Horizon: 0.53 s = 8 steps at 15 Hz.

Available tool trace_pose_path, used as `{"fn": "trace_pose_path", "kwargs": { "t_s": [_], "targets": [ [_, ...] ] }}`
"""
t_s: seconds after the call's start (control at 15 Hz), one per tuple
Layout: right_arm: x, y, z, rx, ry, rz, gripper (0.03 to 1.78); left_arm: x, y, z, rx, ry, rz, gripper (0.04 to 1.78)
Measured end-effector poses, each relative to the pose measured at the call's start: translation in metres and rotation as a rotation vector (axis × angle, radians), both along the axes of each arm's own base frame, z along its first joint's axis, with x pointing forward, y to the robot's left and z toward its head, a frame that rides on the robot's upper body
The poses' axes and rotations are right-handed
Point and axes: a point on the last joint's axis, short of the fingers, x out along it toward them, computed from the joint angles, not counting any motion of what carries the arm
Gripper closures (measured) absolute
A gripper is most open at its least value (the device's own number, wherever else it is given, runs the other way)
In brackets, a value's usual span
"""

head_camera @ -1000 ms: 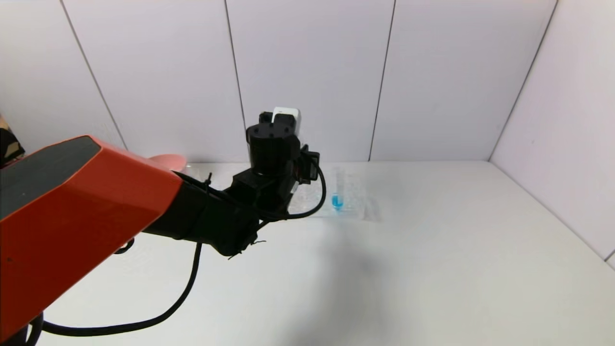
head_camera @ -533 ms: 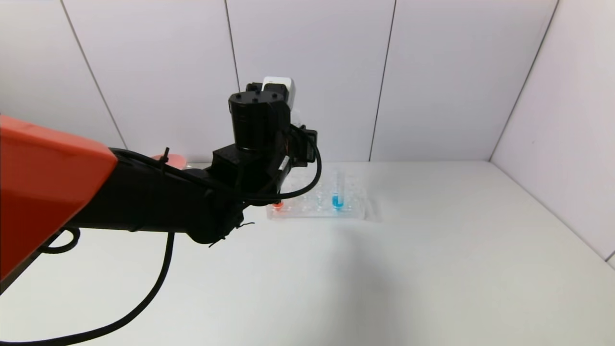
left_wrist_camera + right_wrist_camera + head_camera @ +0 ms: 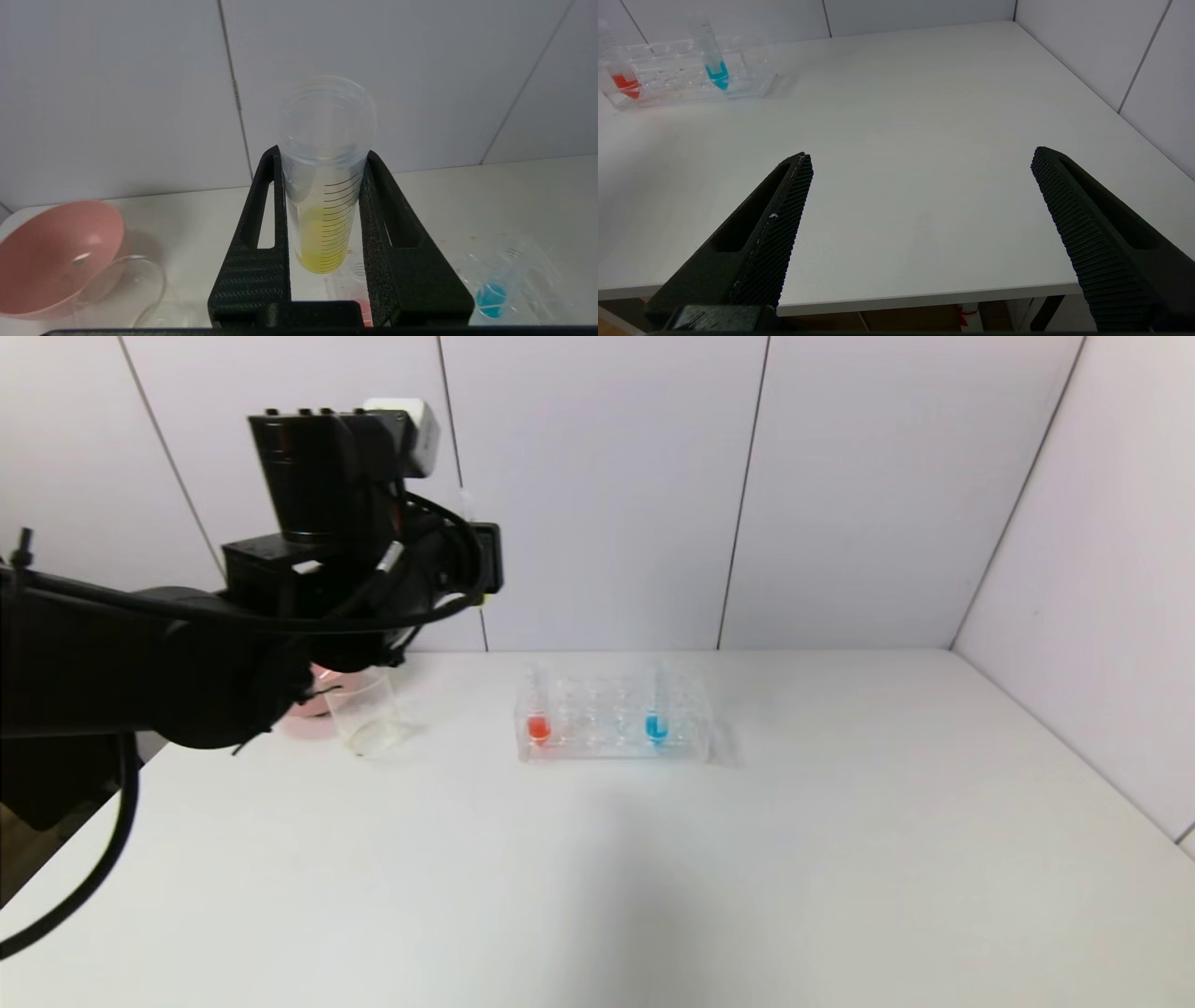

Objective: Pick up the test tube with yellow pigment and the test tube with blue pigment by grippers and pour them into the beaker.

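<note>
left tool (image 3: 322, 210) pinching yellow tube (image 3: 324, 186), raised above beaker (image 3: 366, 717) | blue tube (image 3: 657, 709) upright in rack (image 3: 691, 733) on surface (image 3: 747, 859), beside red tube (image 3: 539, 709) | right tool (image 3: 920, 196) spread wide over surface's near edge

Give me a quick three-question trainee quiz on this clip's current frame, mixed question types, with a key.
1. True or false: the left gripper is shut on the test tube with yellow pigment.
2. Which coloured tubes stand in the tube rack? A) red and blue B) yellow and blue C) red only
3. Fill in: the right gripper hangs over bare table with its jaws ____.

Key:
1. True; both jaws press its sides.
2. A: the red-liquid tube and the test tube with blue pigment.
3. open

The beaker beside the pink bowl looks clear.
</note>
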Motion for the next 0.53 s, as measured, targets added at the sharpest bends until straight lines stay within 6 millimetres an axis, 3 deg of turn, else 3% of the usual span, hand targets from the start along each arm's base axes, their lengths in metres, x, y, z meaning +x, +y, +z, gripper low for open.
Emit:
{"fn": "trace_pose_path", "kwargs": {
  "t_s": [0.27, 0.53],
  "targets": [
    [0.0, 0.0, 0.0, 0.0, 0.0, 0.0, 0.1, 0.002, 0.079, 0.009, 0.013, 0.02, 0.074, 1.37],
    [0.0, 0.0, 0.0, 0.0, 0.0, 0.0, 0.1, -0.002, 0.141, 0.007, 0.02, 0.062, 0.13, 1.37]
  ]
}}
